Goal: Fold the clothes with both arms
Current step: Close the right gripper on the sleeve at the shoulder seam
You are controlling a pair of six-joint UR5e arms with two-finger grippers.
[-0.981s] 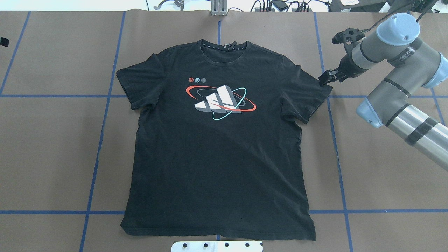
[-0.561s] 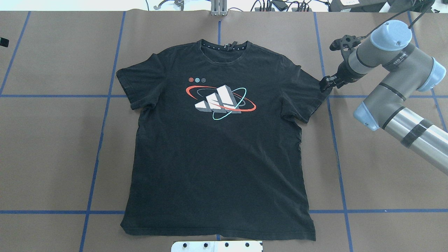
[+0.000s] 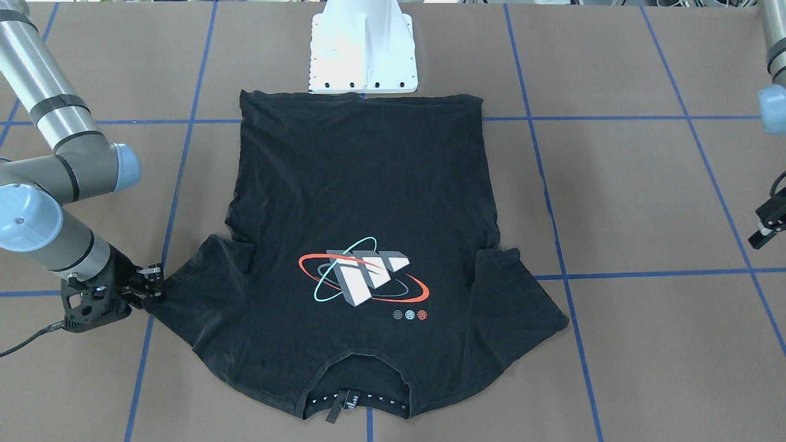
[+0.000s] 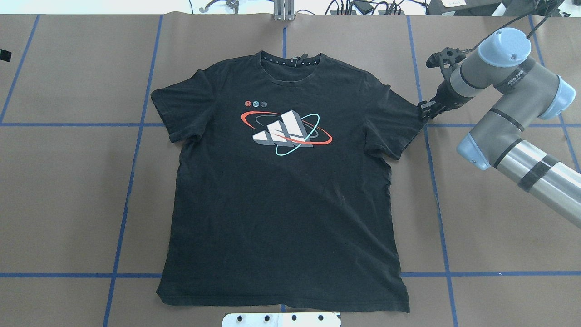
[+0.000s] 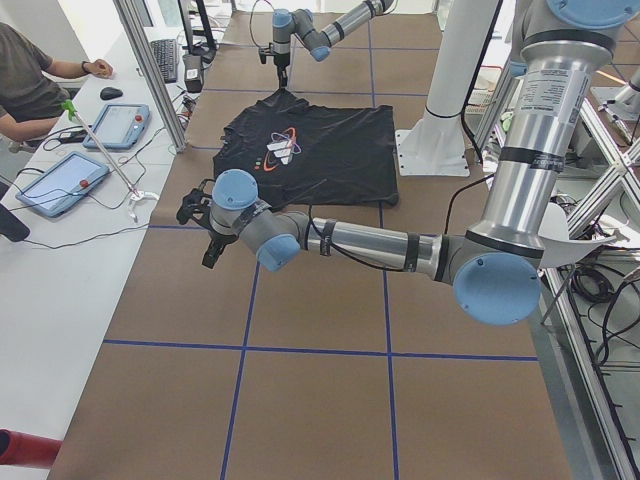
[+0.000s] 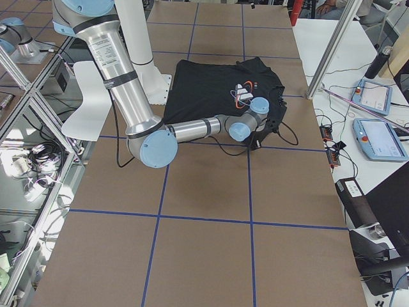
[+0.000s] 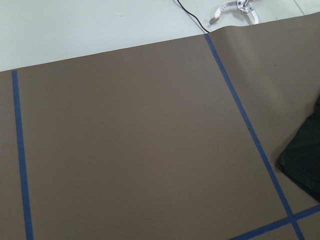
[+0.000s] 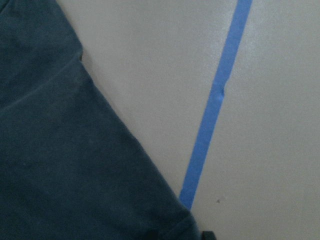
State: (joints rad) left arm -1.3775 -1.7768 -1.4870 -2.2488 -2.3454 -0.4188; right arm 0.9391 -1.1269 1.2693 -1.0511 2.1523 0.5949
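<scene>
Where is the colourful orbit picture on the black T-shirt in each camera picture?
Front-facing: orbit picture just below centre, upside down.
Overhead: orbit picture above centre, upright.
Exterior left: orbit picture upper left of centre, small.
Exterior right: orbit picture upper right of centre, small.
Left wrist: not in it, only a T-shirt edge.
Right wrist: not in it.
Landmark in the wide views: white pedestal base at the hem.

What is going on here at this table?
A robot with two arms has a black T-shirt lying flat, graphic up, on the brown table. Its right hand is down at the tip of one sleeve; whether it grips the cloth is unclear. Its left hand hangs off to the side, clear of the shirt.
</scene>
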